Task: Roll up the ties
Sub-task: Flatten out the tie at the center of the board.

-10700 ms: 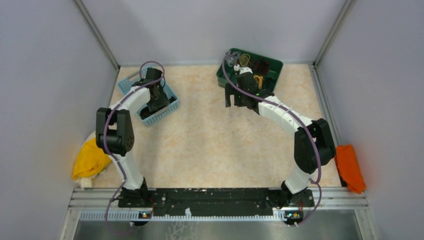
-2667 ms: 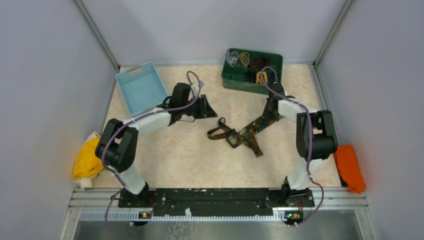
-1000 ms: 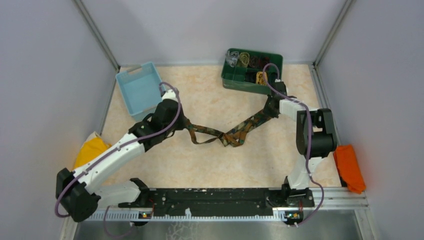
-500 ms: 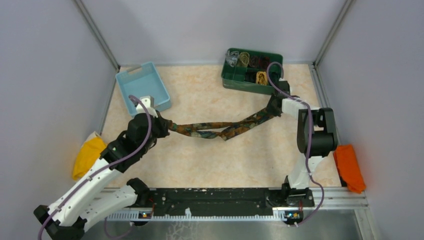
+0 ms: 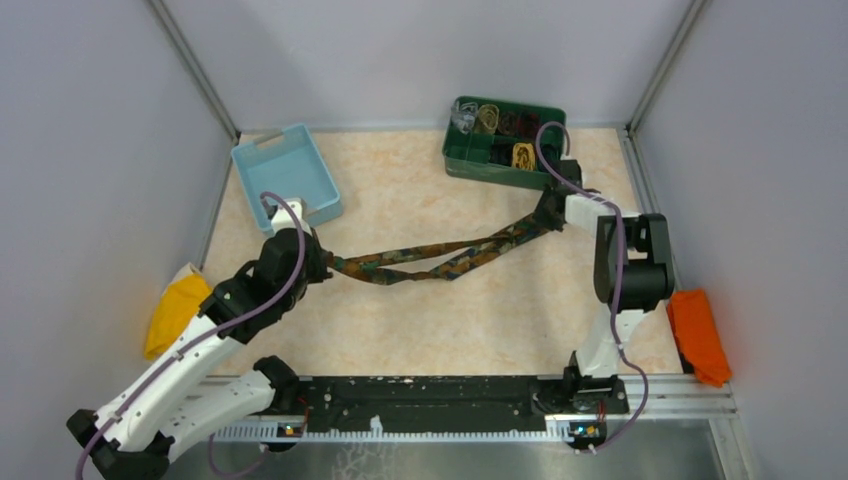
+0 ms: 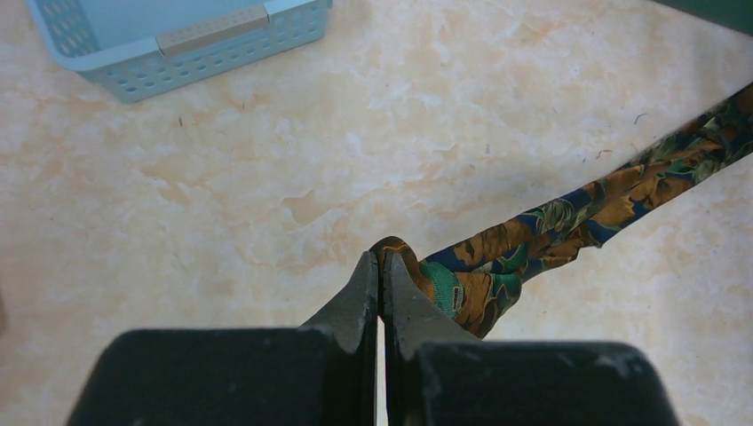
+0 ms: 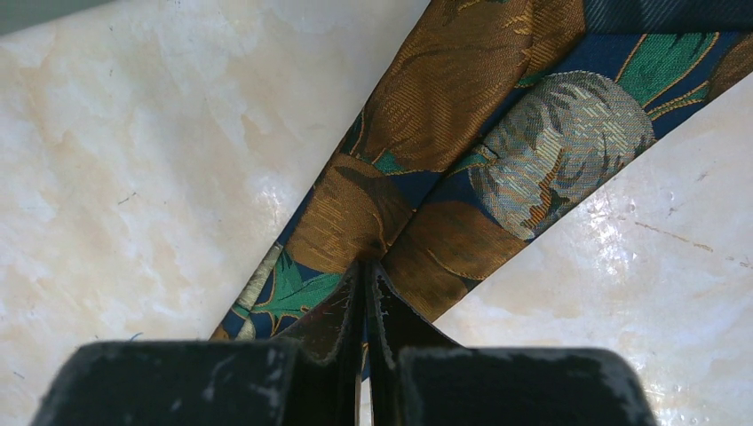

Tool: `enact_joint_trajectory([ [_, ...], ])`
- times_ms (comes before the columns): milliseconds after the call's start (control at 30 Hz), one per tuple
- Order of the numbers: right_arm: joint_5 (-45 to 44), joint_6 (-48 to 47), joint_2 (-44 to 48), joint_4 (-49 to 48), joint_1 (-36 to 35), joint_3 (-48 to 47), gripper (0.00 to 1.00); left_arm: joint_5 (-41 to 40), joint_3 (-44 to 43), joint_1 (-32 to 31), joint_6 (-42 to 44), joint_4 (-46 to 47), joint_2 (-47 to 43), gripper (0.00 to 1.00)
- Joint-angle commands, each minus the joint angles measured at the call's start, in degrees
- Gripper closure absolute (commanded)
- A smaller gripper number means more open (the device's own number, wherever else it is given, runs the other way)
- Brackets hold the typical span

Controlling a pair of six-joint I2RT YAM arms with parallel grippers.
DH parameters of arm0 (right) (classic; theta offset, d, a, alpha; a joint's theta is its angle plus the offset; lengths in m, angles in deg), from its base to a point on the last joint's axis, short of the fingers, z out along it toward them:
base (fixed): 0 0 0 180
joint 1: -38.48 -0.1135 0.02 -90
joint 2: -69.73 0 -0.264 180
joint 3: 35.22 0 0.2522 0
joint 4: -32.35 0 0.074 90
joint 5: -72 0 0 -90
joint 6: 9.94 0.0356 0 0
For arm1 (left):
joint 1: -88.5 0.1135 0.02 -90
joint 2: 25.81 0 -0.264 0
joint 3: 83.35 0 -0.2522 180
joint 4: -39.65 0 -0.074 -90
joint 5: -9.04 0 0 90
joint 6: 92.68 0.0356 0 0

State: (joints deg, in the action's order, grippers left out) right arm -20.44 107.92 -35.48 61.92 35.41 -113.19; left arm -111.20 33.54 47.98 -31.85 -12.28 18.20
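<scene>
The left gripper [image 6: 380,277] is clenched on one end of the dark brown fabric necktie with gold-orange and teal leaf pattern [image 6: 533,232], its jaws pressed together with a small fold of cloth pinched at the tips. The right gripper [image 7: 366,277] is likewise clamped on the tie's wider part, where two bands of the fabric meet.

From above, the tie [image 5: 430,258] stretches between the two grippers – left [image 5: 318,263], right [image 5: 548,215] – across the middle of the marbled beige table [image 5: 420,330], twisted and doubled along its length.

Behind the left gripper stands a light blue perforated plastic basket [image 5: 283,178]. Just beyond the right gripper sits a dark green compartmented tray [image 5: 470,168] holding rolled ties – one yellow [image 5: 488,118].
</scene>
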Motion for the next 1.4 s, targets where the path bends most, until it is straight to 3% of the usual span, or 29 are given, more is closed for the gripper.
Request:
enact_joint_trajectory([
  [0,-1.7,-0.6,-3.8,4.2,1.6,1.8,1.0,-0.7,-1.5,-0.2,0.3,-2.5,0.4,0.95],
  [400,-0.5,-0.6,-4.0,3.6,1.6,2.2,1.0,14.3,0.0,-0.3,2.3,-2.8,2.8,0.7],
  [500,-0.4,-0.6,-3.7,3.4,1.6,2.4,1.0,15.2,-0.3,-0.2,2.3,-4.8,4.4,0.69],
  [700,-0.6,-0.4,-2.9,3.3,1.5,2.5,1.0,18.6,2.9,-0.2,2.4,4.7,5.9,0.72],
  [833,-1.3,-0.2,2.7,1.5,0.8,4.1,1.0,15.7,5.3,-0.2,0.6,13.7,13.6,0.96],
  [933,-3.4,-1.9,7.0,3.1,-1.0,3.6,0.99,12.1,4.0,-0.1,-2.9,13.6,22.8,1.0],
  [1033,-4.1,-3.1,11.1,5.0,-3.4,2.6,0.86,11.1,2.2,0.4,-5.2,12.3,32.0,1.0],
  [1067,-3.9,-3.2,12.4,5.3,-4.2,2.5,0.81,10.9,1.3,0.8,-6.5,11.2,34.2,0.98],
  [1133,-3.1,-3.6,14.4,5.8,-6.0,1.9,0.71,10.3,-0.9,1.7,-9.4,8.4,37.0,0.82],
  [1200,-1.5,-4.1,15.9,6.6,-6.8,1.0,0.67,10.7,-1.4,3.2,-12.0,7.2,37.5,0.71],
  [1367,4.7,-5.9,17.7,6.2,-10.0,-0.2,0.64,19.5,4.2,10.7,-15.5,10.0,32.5,0.68],
])
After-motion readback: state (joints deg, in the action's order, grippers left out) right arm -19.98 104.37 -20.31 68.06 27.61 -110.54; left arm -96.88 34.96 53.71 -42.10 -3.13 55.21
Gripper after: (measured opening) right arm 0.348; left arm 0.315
